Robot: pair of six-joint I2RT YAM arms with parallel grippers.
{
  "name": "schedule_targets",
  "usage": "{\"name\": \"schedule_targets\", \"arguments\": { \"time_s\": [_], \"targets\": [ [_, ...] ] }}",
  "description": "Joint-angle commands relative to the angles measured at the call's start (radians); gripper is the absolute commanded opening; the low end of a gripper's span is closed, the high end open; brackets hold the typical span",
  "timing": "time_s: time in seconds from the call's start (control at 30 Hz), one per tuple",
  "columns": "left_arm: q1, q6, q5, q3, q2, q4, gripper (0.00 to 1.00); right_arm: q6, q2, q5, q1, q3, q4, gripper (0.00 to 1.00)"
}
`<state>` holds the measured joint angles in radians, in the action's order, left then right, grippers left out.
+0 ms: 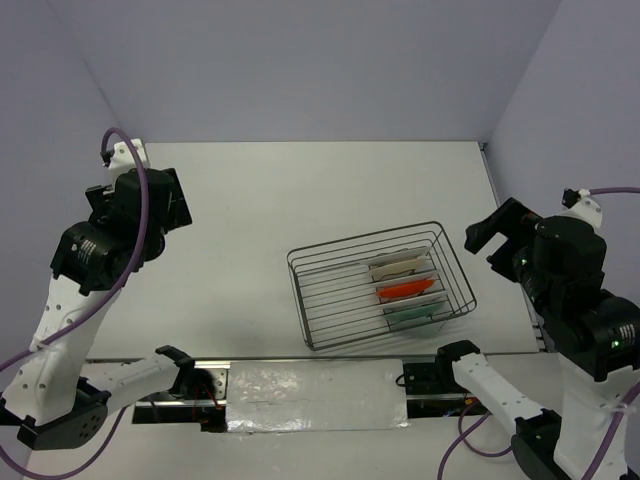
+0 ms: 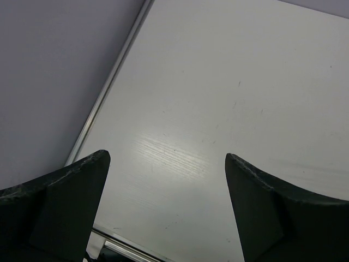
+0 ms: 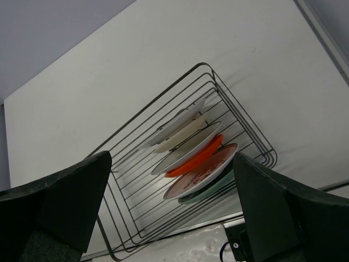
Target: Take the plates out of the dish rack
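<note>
The black right gripper [image 3: 170, 159] and left gripper [image 2: 166, 157] are both hanging wide open, empty. Small round plates [image 3: 191, 158] are crowding the dark wire dish rack [image 3: 248, 123], so the fingers are probably risking clipping neighbours or wires.

You have the dish rack [image 1: 365, 240] on the desk [image 1: 250, 190], right of centre and toward the near edge. The plates [image 1: 408, 288] stand on edge inside it, in a row in its right-hand half, one behind another from near to far. Your left gripper [image 2: 166, 161] hangs over the desk's left side, well apart from the rack. Your right gripper [image 3: 172, 161] hangs beside the rack's right end, near the desk's right edge. The rack lies between the two grippers.
</note>
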<state>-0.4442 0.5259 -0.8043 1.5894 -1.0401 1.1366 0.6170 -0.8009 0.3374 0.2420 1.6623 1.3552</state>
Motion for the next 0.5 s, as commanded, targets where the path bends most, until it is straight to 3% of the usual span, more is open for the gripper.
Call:
{"name": "schedule_targets", "arguments": {
  "time_s": [0.0,0.33,0.47],
  "targets": [
    [-0.004,-0.02,-0.026,0.014,-0.003,-0.037,0.99,0.012,-0.046,0.055,0.0,-0.002,0.087,1.0],
    [-0.005,-0.014,-0.016,-0.012,0.011,-0.034,0.99,0.085,-0.06,-0.015,-0.001,-0.235,-0.105,0.98],
    [-0.005,-0.007,0.013,-0.02,0.003,-0.038,1.0,0.29,-0.145,0.044,0.003,-0.275,-0.11,0.94]
  ]
}}
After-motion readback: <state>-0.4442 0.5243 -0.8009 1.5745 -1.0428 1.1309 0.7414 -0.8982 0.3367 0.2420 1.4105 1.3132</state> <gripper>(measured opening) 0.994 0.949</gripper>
